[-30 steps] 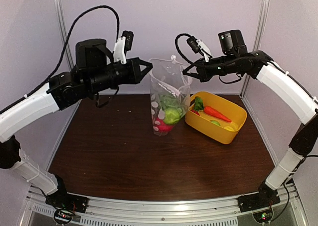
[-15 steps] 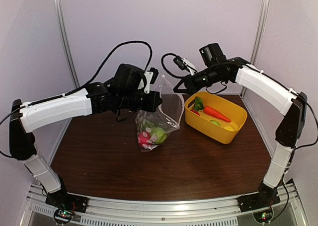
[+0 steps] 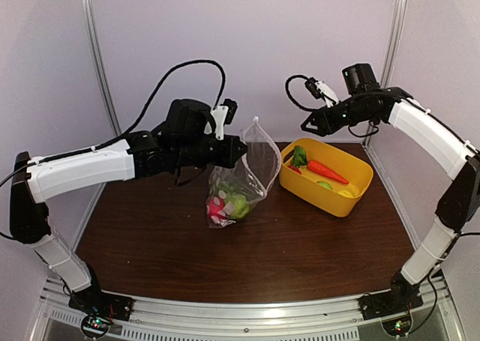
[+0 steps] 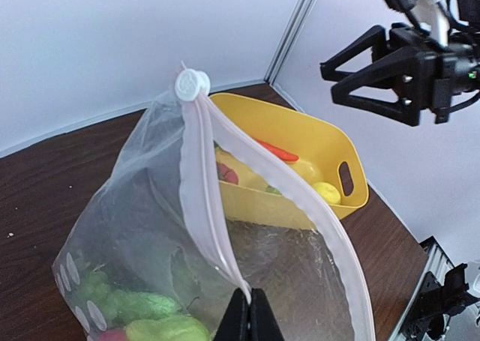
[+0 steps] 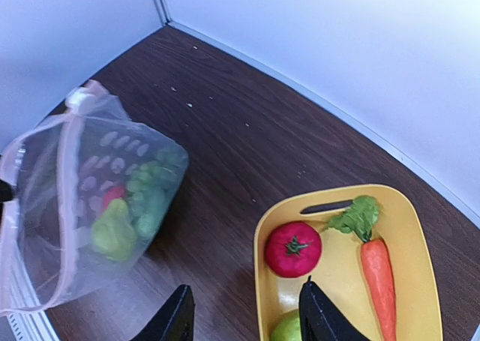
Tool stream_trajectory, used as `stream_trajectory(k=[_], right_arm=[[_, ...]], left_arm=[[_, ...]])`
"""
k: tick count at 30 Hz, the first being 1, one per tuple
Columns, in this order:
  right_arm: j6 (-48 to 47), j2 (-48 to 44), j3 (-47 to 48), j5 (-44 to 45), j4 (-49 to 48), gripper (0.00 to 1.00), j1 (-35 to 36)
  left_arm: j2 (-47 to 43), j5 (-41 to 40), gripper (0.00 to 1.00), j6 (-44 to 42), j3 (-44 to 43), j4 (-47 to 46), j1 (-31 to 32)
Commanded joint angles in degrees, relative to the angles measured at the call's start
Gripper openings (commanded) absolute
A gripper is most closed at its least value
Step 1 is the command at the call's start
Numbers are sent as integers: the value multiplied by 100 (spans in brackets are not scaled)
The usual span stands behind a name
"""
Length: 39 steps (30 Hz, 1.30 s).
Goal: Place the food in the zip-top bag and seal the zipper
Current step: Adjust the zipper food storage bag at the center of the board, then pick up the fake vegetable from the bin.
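**Bag held open for filling.** My left claw (image 4: 250, 317) is closed on the zipper strip (image 4: 196, 183) of the bag (image 3: 247, 172), pinching one lip. I judge this grip is meant to hold the mouth up and gaping towards the basket (image 3: 319, 197), so that pieces can be dropped in from the right. The bag hangs tilted from that pinch over the middle of the counter (image 3: 187, 258), about midway between the far edge and the near one. Its lower end appears to rest on the wood. Green and red food (image 3: 229, 204) lies bunched in that lower end. The two lips of the strip part from a white tab (image 4: 191, 83) at the top corner and leave a wedge-shaped opening.

My right claw (image 5: 247, 315) is open and holds nothing. It hovers above the end of the basket that faces the bag, well apart from the bag's mouth. The basket sits toward the far right corner, near the bag but with a strip of counter between them. In it lie a carrot (image 5: 379, 273), a red fruit (image 5: 292, 249), a green fruit (image 5: 285, 330) and a yellow piece (image 4: 328, 193). By my judgement the task is partly done, with the zipper not yet closed.

**Room for moving.** Nothing stands over the basket, so a straight descent is possible. The basket rim and the bag's free lip are the edges to avoid on the way across.
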<state>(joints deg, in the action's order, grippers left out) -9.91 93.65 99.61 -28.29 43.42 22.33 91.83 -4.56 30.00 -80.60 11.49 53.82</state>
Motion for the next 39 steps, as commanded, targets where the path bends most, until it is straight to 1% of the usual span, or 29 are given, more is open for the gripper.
stream_trajectory(k=[1, 4, 9, 14, 15, 18, 25, 29, 39], right_arm=[[-309, 513, -360, 595, -340, 48, -412], [-687, 915, -292, 809, -209, 49, -662], [-1173, 1381, -419, 1768, -180, 49, -761], [-1717, 1780, -344, 2223, -149, 42, -798], [-1802, 1878, -308, 2312, -135, 40, -800], [-1998, 2252, -11, 2541, 22, 39, -813], [-2181, 3029, 678, 2696, 181, 39, -818], [-2194, 3176, 755, 2657, 17, 39, -817], [-2331, 3707, 1127, 2730, 80, 39, -818]], left_arm=[[12, 207, 0, -108, -113, -389, -47], [-25, 270, 0, -112, -63, -370, -48], [-99, 441, 0, -116, 38, -342, -50], [-95, 456, 0, -81, 159, -423, -49], [-91, 594, 0, -68, 180, -460, -47], [-58, 712, 0, -47, 179, -517, -47], [34, 828, 0, -56, 75, -509, -52], [17, 839, 0, -56, 2, -394, -48], [-130, 847, 0, 76, 127, -398, -48]])
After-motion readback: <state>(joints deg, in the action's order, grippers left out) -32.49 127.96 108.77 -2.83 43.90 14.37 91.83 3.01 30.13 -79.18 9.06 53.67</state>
